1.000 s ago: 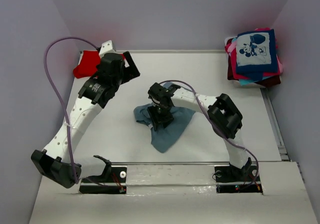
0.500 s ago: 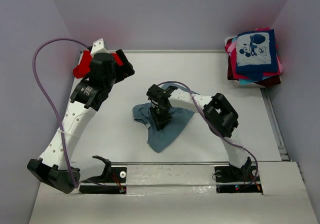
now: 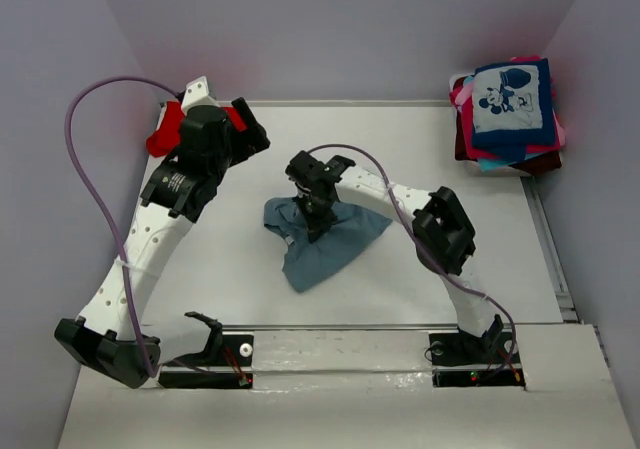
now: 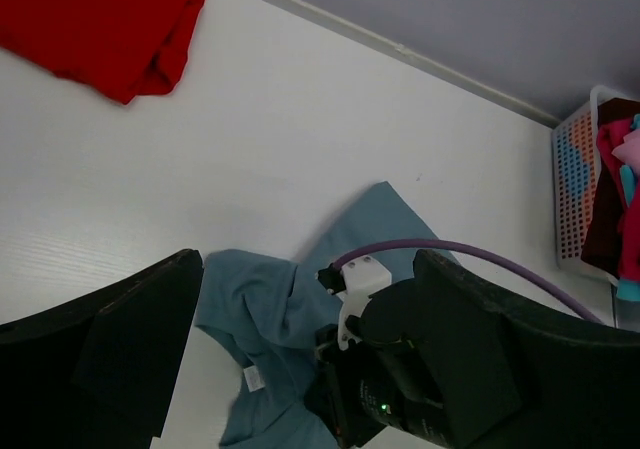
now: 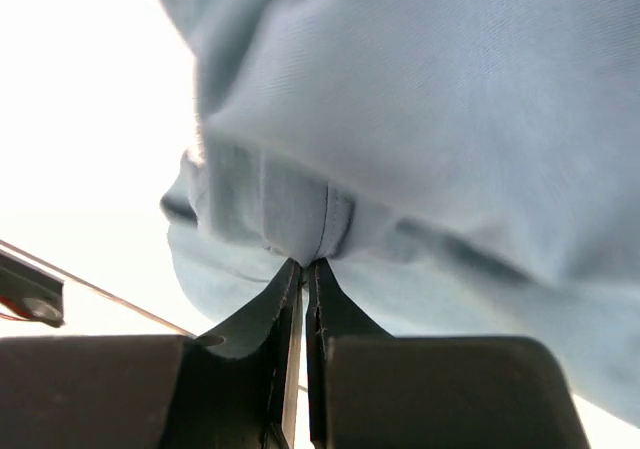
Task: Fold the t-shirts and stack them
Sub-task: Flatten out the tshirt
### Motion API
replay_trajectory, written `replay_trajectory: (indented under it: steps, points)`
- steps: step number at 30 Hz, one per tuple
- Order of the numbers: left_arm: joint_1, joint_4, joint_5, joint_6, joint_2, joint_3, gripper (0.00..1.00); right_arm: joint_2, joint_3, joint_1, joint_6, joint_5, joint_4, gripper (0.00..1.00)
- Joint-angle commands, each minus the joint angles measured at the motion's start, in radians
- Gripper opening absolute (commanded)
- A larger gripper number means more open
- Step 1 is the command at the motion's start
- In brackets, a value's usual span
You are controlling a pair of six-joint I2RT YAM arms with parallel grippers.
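Observation:
A crumpled grey-blue t-shirt (image 3: 330, 244) lies mid-table. My right gripper (image 3: 317, 215) stands over its far-left part, shut on a pinched fold of the cloth; the right wrist view shows the jaws (image 5: 304, 265) closed on a seam of the blue t-shirt (image 5: 420, 99). A red t-shirt (image 3: 168, 129) lies folded at the far left corner. My left gripper (image 3: 252, 126) hovers open and empty beside it. In the left wrist view its wide jaws (image 4: 308, 261) frame the blue t-shirt (image 4: 255, 304) and the right wrist, with the red t-shirt (image 4: 105, 24) at upper left.
A stack of folded t-shirts, topped by a navy cartoon-mouse one (image 3: 510, 101), sits in a basket (image 4: 578, 184) at the far right corner. A purple cable (image 4: 470, 251) arcs over the right wrist. A metal rail (image 3: 330, 327) runs along the near edge.
The right gripper has shut on the grey-blue t-shirt and drawn it slightly up and toward the far side. The left arm shifted slightly left toward the red t-shirt, then held still.

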Motion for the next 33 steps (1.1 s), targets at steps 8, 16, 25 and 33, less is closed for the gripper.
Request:
replay_trajectory:
  steps: [8, 16, 25, 33]
  points:
    - [0.016, 0.079, -0.031, -0.013, -0.028, -0.057, 0.99, -0.113, 0.459, 0.008, -0.003, 0.2, -0.282, 0.07]
    - [0.016, 0.09, -0.057, -0.007, -0.052, -0.101, 0.99, -0.225, 0.616, -0.001, 0.042, 0.406, -0.36, 0.07]
    - [-0.102, 0.124, -0.094, -0.062, -0.091, -0.233, 0.98, -0.464, 0.588, -0.001, -0.021, 0.515, -0.187, 0.07]
    - [-0.292, 0.115, -0.212, -0.201, -0.075, -0.344, 0.9, -0.597, 0.644, -0.001, -0.153, 0.564, -0.024, 0.07]
